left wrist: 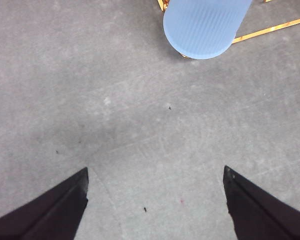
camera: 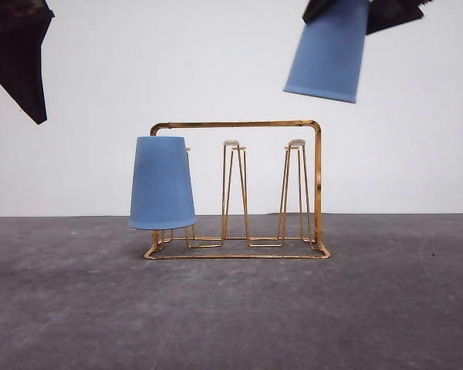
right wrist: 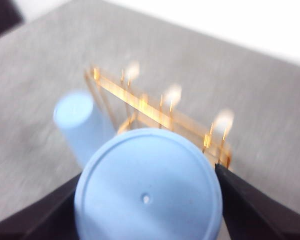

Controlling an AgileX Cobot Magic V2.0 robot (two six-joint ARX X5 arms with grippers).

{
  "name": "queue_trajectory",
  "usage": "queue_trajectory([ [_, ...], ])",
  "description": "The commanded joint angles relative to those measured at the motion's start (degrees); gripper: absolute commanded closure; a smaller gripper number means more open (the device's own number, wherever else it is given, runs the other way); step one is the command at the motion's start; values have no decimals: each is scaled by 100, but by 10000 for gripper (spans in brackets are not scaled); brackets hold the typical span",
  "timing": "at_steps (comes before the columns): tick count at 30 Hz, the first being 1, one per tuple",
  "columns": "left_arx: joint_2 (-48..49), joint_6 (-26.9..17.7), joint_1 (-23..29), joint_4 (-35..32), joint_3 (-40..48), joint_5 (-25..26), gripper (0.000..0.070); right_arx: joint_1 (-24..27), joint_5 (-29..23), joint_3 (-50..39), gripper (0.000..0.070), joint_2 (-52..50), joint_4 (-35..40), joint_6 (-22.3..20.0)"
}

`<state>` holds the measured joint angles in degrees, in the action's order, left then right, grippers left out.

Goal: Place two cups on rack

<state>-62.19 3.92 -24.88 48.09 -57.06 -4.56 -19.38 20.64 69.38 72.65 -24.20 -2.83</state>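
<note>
One blue cup [camera: 163,183] was seen upside down on the leftmost prongs of the gold rack [camera: 243,189], at frame centre on the grey bench [camera: 386,308]. The second cup [camera: 328,50] was held clamped, mouth down and tilted, by the right hand [right wrist: 148,200] at upper right, above the rack. The left hand [left wrist: 155,205] was held apart, empty, at upper left.

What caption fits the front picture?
One cup sits upside down on the rack; right gripper holds another cup above.

Thin gold-toned metal wire, glossy and catching light, forms the rack [camera: 240,189], its prongs capped in white tips [camera: 296,142]. The two cups [camera: 163,183] [camera: 328,52] appear to be matt light-blue plastic, finely ribbed on the walls; the smooth base looks faintly sheened, though blur obscures it. The grey table [camera: 231,308] is matt, scuffed and speckled.
</note>
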Motion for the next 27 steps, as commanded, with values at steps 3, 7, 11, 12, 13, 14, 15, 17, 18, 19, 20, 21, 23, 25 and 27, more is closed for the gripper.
queue_trajectory([
  [3, -28, 23, -31, -48, -70, 7, 189, -87, -148, 70, 307, 375, 247, -69],
  [7, -28, 24, -31, -54, -70, 7, 189, -89, -196, 70, 307, 919, 556, -70],
  [11, -28, 23, -31, -54, -70, 7, 189, -93, -267, 70, 294, 1460, 745, -69],
  [12, -28, 23, -31, -57, -70, 7, 189, -102, -264, 70, 283, 1583, 772, -68],
  [13, -28, 24, -31, -62, -70, 7, 189, -114, -269, 70, 279, 1695, 792, -78],
  [14, -28, 24, -31, -66, -70, 7, 189, -118, -269, 70, 272, 1805, 801, -86],
  [15, -28, 25, -31, -77, -70, 7, 189, -118, -269, 70, 248, 1894, 813, -87],
  [17, -28, 24, -31, -118, -70, 7, 189, -123, -269, 70, 150, 2042, 853, -84],
  [18, -28, 24, -31, -138, -70, 7, 189, -127, -269, 71, 119, 2085, 858, -82],
  [19, -28, 24, -31, -150, -70, 7, 189, -129, -267, 71, 104, 2113, 861, -79],
  [20, -28, 24, -31, -158, -70, 7, 189, -129, -267, 71, 94, 2124, 865, -78],
  [21, -28, 24, -31, -166, -70, 7, 189, -129, -268, 73, 84, 2129, 869, -76],
  [23, -28, 22, -27, -189, -70, 7, 189, -129, -265, 80, 80, 2090, 870, -66],
  [25, -28, 20, -13, -259, -70, 7, 189, -111, -306, 81, 80, 1974, 826, -14],
  [27, -28, 12, 31, -371, -70, 7, 189, -69, -401, 81, 80, 1765, 680, 71],
])
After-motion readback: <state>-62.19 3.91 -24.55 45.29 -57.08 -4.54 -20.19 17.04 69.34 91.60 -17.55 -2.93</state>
